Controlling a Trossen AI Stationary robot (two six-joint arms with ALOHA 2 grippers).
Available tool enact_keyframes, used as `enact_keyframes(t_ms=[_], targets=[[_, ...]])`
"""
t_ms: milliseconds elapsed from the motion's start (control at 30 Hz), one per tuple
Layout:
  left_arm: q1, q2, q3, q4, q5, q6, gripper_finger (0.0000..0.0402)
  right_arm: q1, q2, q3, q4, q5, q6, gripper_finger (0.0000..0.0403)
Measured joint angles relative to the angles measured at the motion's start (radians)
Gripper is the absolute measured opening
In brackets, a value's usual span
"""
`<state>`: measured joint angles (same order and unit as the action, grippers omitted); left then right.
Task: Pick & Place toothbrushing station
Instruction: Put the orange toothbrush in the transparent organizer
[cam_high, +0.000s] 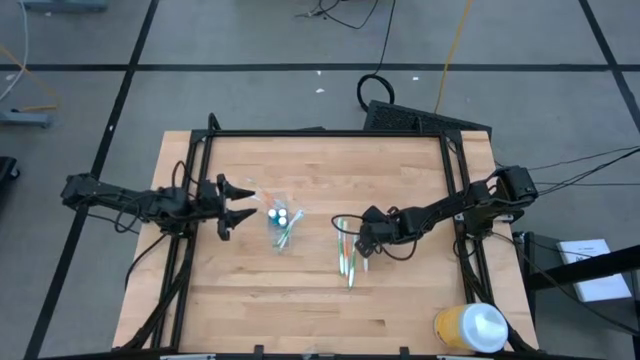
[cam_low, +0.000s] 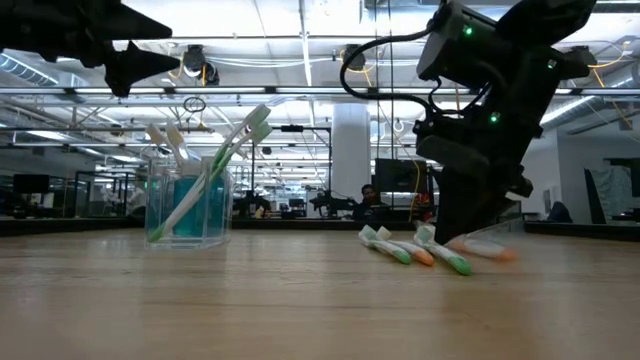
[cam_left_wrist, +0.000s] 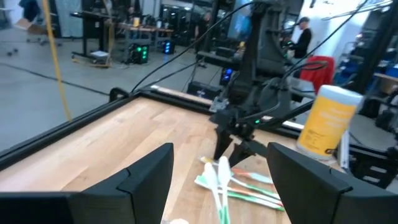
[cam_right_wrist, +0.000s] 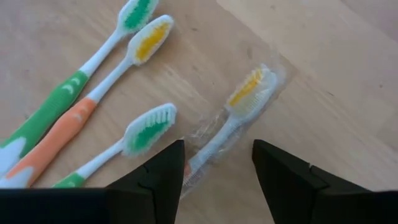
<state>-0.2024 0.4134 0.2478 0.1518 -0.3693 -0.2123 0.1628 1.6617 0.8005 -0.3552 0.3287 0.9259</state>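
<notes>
Cup (cam_high: 281, 222) left of table (cam_high: 320, 300) centre, brushes (cam_low: 225, 150) standing in it. Four loose toothbrushes (cam_high: 349, 255) lie right of it. Container (cam_high: 470, 327) at near right corner.

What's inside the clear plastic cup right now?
The clear plastic cup holds several toothbrushes leaning out past its rim, and three blue white-capped tubes. How many brushes there are cannot be counted, because they overlap.
</notes>
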Motion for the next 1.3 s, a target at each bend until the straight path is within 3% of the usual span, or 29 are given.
enact_keyframes(t_ms=[133, 400, 633, 1000, 1300], targets=[[0.0, 0.016, 0.0, 0.016, -0.021, -0.002, 0.0266, -0.008, -0.013, -0.001, -0.031, 0.03, 0.008, 0.0165], [0.0, 0.02, 0.0, 0.038, -0.023, -0.002, 0.0266, -0.012, -0.017, -0.006, 0.142, 0.014, -0.1, 0.0133], [0.0, 0.02, 0.0, 0.036, -0.023, -0.007, 0.0266, -0.023, -0.018, -0.022, 0.161, 0.037, -0.101, 0.0109], [0.0, 0.02, 0.0, 0.033, -0.023, -0.011, 0.0266, -0.024, -0.019, -0.048, 0.179, 0.049, -0.149, 0.0014], [0.0, 0.02, 0.0, 0.032, -0.023, -0.011, 0.0267, -0.025, -0.015, -0.05, 0.247, 0.066, -0.295, 0.0004]])
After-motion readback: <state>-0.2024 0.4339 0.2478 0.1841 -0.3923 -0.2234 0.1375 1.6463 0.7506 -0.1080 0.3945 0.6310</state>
